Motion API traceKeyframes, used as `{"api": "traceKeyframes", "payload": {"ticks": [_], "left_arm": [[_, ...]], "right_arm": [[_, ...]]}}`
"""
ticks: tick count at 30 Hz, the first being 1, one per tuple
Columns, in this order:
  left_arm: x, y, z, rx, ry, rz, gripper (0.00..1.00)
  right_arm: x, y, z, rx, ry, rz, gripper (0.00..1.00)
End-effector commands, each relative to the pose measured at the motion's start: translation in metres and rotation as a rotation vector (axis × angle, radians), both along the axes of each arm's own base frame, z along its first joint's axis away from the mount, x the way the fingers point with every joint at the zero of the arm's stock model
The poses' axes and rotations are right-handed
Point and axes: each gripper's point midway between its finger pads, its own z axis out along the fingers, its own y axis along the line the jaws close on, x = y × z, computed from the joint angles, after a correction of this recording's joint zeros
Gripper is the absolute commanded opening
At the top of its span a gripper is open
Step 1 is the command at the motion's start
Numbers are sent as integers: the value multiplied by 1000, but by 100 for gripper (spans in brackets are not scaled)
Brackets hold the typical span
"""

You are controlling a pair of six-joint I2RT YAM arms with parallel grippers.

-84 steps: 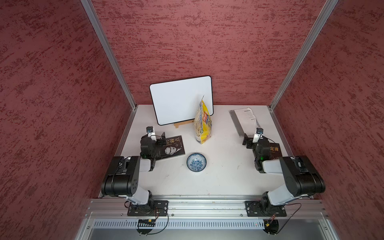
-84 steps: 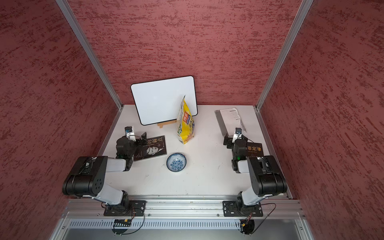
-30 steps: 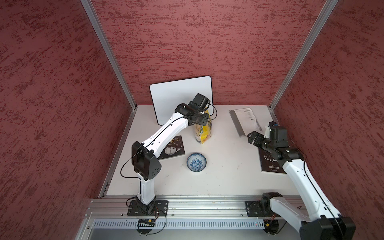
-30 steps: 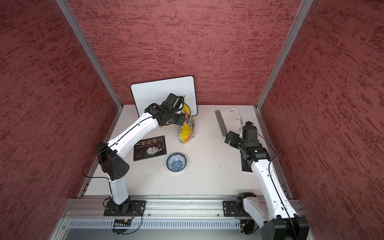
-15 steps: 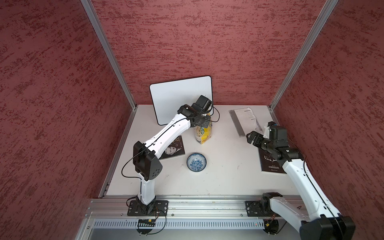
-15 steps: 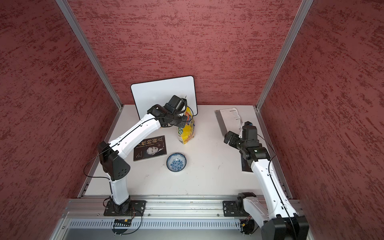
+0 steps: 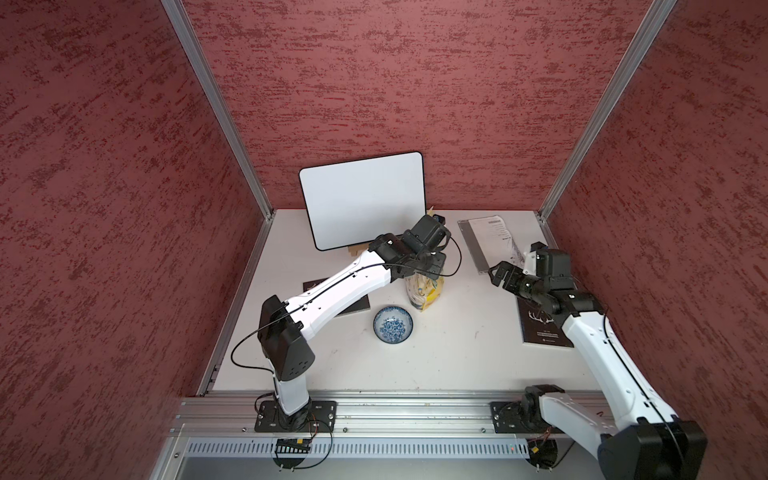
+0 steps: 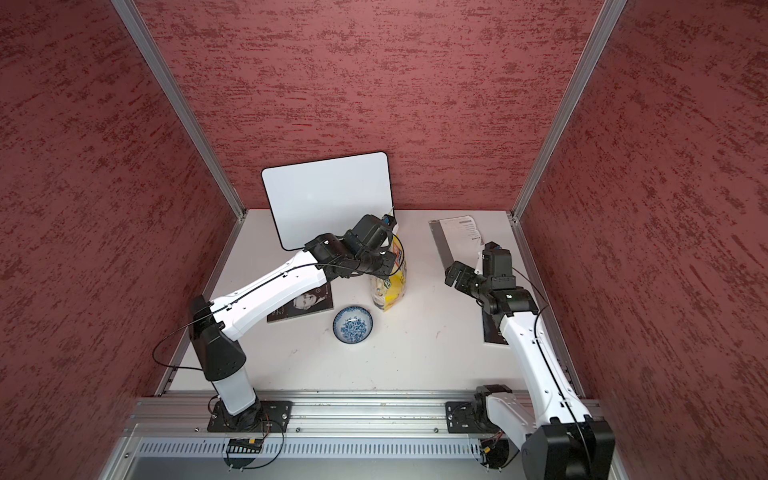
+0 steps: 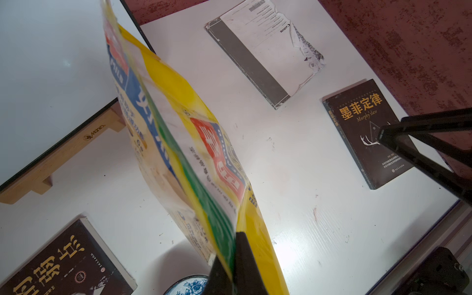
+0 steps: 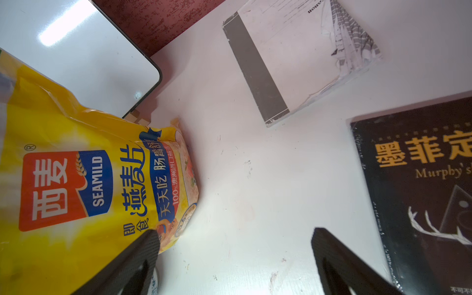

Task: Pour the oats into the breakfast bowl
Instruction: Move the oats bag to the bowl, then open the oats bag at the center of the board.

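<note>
In both top views we saw a white table walled in dark red. Our left gripper was pinched shut on the top edge of the yellow SEAMILD oats pouch, which stood upright near the middle of the table, just in front of a blank whiteboard on a wooden stand. The blue-and-white breakfast bowl sat on the table just in front of the pouch, apart from it; we could not make out any oats in it. Our right gripper hung with its fingers spread wide, holding nothing, to the right of the pouch and not touching it. Below it lay a black "Murphy's law" book. A torn Canon manual lay at the back right, and another dark book lay left of the bowl.
</note>
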Motion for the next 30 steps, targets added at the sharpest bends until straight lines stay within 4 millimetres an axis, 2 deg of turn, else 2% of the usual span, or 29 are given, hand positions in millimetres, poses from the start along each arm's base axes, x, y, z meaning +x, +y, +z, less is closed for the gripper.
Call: {"api": "traceKeyframes", "payload": {"ticks": [1, 3, 7, 10, 13, 17, 20, 23, 27, 30], "left_arm": [[9, -16, 63, -194, -150, 13, 0], [8, -20, 58, -195, -139, 6, 1], [2, -30, 58, -228, -113, -48, 28], [-5, -29, 69, -273, -99, -90, 44], [-13, -21, 86, -335, -104, -120, 55], [-15, 6, 109, -410, -131, -108, 60], [-12, 38, 120, -452, -153, -56, 60], [-7, 71, 124, -490, -168, 5, 60], [5, 109, 106, -534, -141, 95, 54], [13, 123, 79, -537, -91, 148, 50]], "right_arm": [[5, 6, 13, 21, -22, 16, 99], [6, 8, 12, 27, -17, 22, 99], [6, 10, 14, 33, -12, 24, 99], [4, 12, 21, 33, -10, 30, 99], [3, 15, 31, 41, -8, 40, 99], [3, 25, 46, 84, -20, 68, 99], [5, 36, 57, 117, -29, 93, 99], [9, 50, 67, 132, -31, 125, 99], [16, 74, 79, 151, -30, 180, 96], [21, 98, 88, 159, -33, 234, 91]]}}
